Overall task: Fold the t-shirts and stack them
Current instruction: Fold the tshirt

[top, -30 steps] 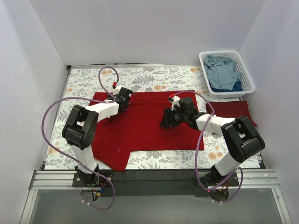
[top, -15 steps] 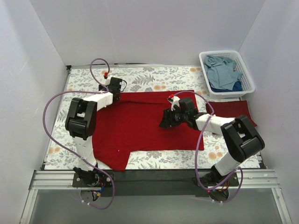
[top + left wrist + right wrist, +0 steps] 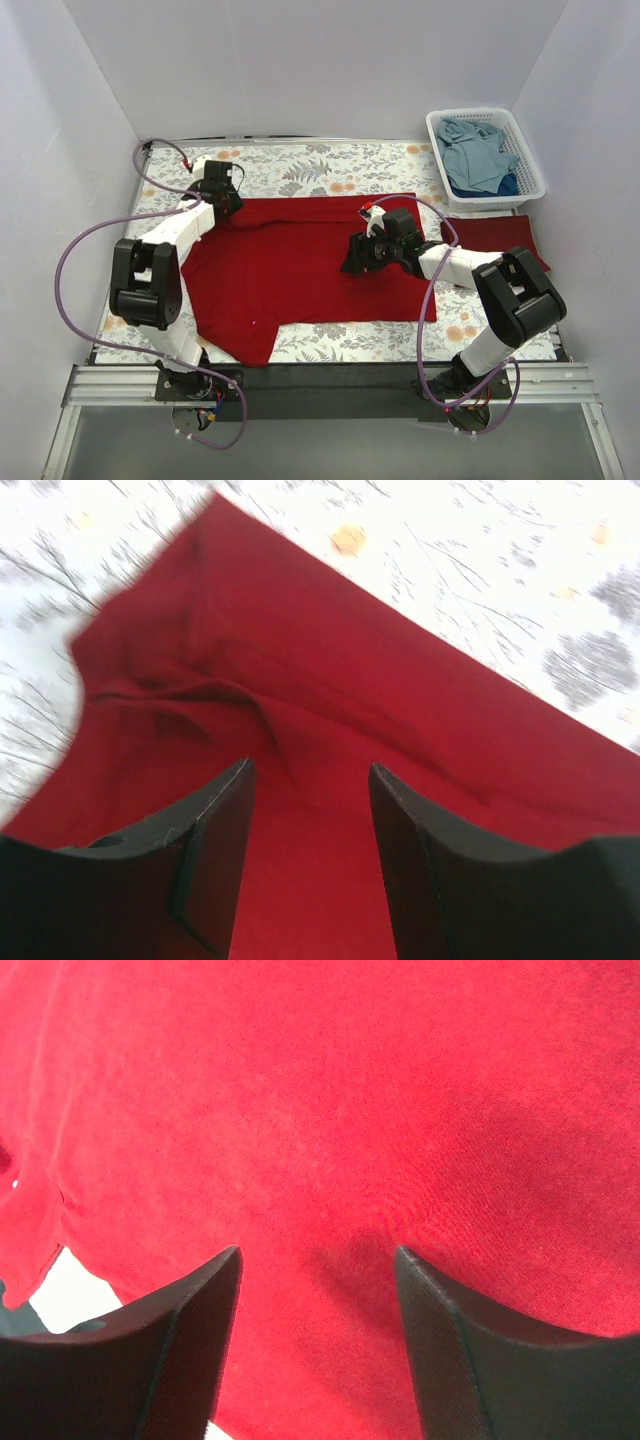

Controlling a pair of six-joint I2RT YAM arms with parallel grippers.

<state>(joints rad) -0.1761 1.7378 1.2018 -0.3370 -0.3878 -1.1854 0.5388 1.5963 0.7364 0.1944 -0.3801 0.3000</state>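
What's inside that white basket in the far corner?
Crumpled dusty-blue shirts fill the basket, with a darker blue cloth showing at its near edge. How many shirts there are, and anything beneath them, is hidden by the top layer.

top: high, rear, facing down/fwd | wrists: close, low, over jaws | all share red t-shirt
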